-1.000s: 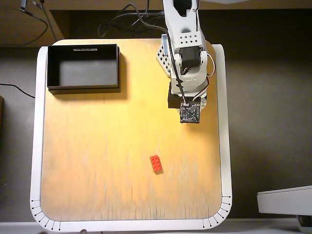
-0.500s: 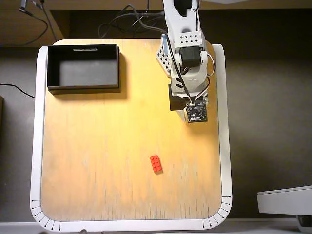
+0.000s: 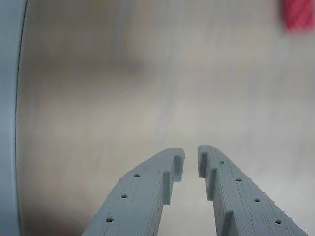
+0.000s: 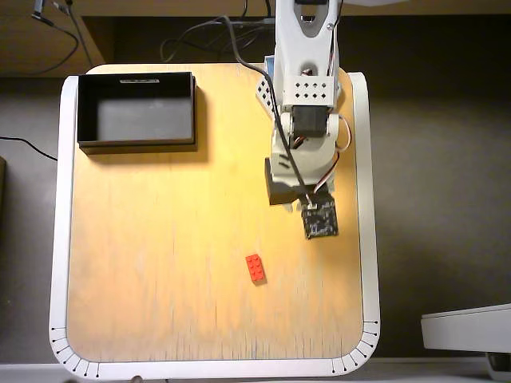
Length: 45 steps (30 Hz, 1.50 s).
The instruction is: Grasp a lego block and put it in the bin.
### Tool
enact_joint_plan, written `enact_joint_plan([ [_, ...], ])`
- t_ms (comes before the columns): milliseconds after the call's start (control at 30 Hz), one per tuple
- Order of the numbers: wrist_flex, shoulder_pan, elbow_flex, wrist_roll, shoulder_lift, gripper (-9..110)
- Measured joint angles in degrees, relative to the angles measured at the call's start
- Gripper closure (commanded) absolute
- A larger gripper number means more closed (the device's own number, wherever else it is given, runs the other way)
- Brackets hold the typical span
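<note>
A red lego block (image 4: pixel 255 268) lies on the wooden table, in the lower middle of the overhead view. In the wrist view it is a blurred red patch (image 3: pixel 298 14) at the top right corner, far ahead of the fingers. My gripper (image 3: pixel 191 157) has grey fingers; they stand almost together with only a narrow slit and nothing between them. In the overhead view the arm's wrist (image 4: pixel 318 217) hangs above and to the right of the block and hides the fingers. The black bin (image 4: pixel 136 137) stands at the table's top left and looks empty.
The white table rim (image 4: pixel 367 239) runs close to the arm's right side and also shows at the left edge of the wrist view (image 3: pixel 7 123). Cables (image 4: pixel 200 36) trail behind the table near the arm's base (image 4: pixel 307 48).
</note>
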Motion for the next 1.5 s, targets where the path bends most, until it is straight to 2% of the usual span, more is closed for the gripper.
enact_joint_plan([
  [133,-4.3,3.5,-8.2,4.8,-7.0,96],
  [267,-5.1,8.1,-12.7,13.9,-11.0,94],
  [400,-5.2,12.6,-14.1,21.4,-14.2,90],
  [567,-5.3,16.1,-14.2,26.1,-17.9,88],
  [800,-5.3,17.1,-17.9,27.4,-23.6,85],
  [1100,-5.3,16.6,-24.3,26.5,-28.7,72],
  [1500,-6.9,16.5,-24.7,25.5,-34.6,72],
])
